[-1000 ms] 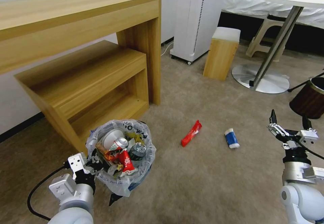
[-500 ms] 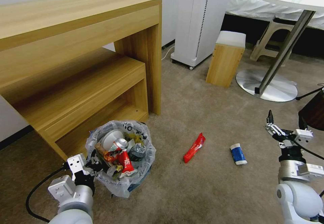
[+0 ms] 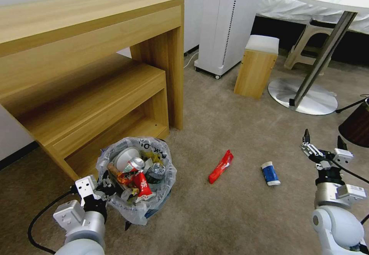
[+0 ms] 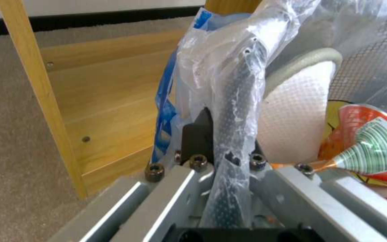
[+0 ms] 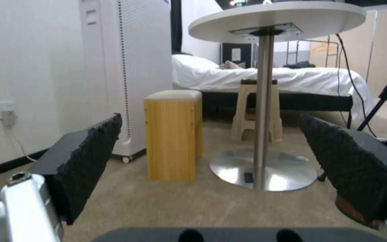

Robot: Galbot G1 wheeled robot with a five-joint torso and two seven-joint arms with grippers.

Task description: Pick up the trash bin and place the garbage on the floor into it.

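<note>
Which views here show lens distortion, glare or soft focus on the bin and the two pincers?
Head view: wide-angle bowing bends the wooden desk; the trash bin, held by the left pincer, looks sharp, with even lighting. Left wrist view: soft, with glare streaks on the plastic bag at the rim. Right wrist view: the open right pincer is near and slightly blurred; the round table's base shines.

The bin liner bears black letters, too crumpled to read.

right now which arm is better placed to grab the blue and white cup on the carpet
Right. The right tool is open and empty, near the blue-white cup. The left tool is shut on the trash bin.
</note>
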